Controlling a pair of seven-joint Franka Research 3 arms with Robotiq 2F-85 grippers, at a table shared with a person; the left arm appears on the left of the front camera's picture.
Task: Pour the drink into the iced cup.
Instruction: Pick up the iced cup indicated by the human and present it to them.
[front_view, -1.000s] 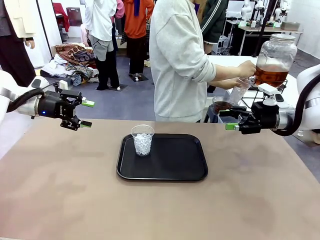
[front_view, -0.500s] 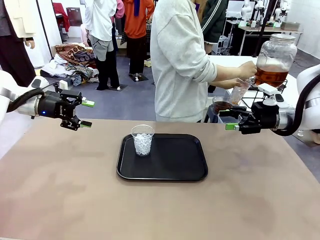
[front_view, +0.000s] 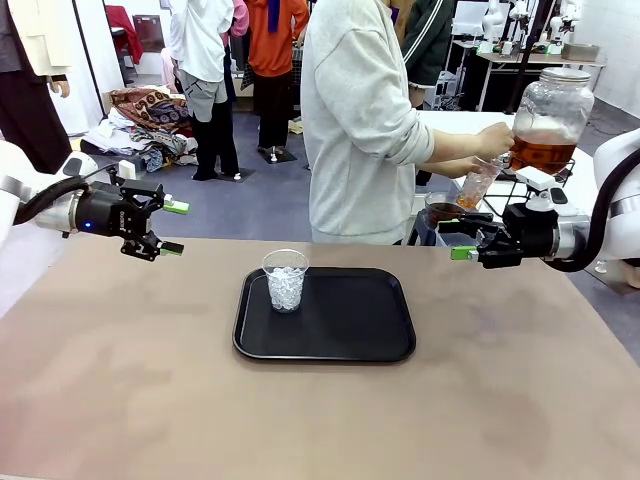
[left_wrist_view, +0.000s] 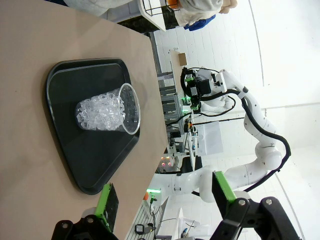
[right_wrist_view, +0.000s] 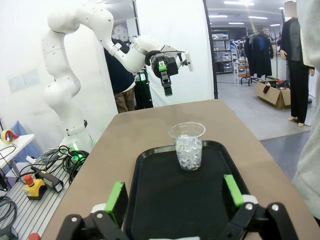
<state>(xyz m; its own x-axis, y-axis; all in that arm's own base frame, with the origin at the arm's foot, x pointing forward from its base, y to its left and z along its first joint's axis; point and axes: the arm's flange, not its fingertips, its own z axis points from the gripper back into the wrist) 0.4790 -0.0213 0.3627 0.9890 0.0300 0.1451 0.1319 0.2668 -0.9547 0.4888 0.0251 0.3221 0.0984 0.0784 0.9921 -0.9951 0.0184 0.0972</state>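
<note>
The iced cup (front_view: 286, 280), clear plastic and full of ice, stands upright at the left end of a black tray (front_view: 350, 320). The drink (front_view: 543, 152) is amber liquid in a large glass jar (front_view: 552, 100) with a metal lid, on a stand at the far right. A person's hands hold a second clear cup (front_view: 478, 184) tilted at the jar's tap. My left gripper (front_view: 172, 228) hovers open at the table's far left. My right gripper (front_view: 458, 238) hovers open off the tray's right. The wrist views face the iced cup (left_wrist_view: 107, 109) (right_wrist_view: 187, 145) between open fingers.
The person in a grey sweatshirt (front_view: 360, 120) stands at the far edge, turned toward the jar. Bare brown tabletop (front_view: 150, 380) surrounds the tray. Other people and clutter stand farther back.
Both arms hold still. A little more amber liquid seems to show in the cup in the person's hands.
</note>
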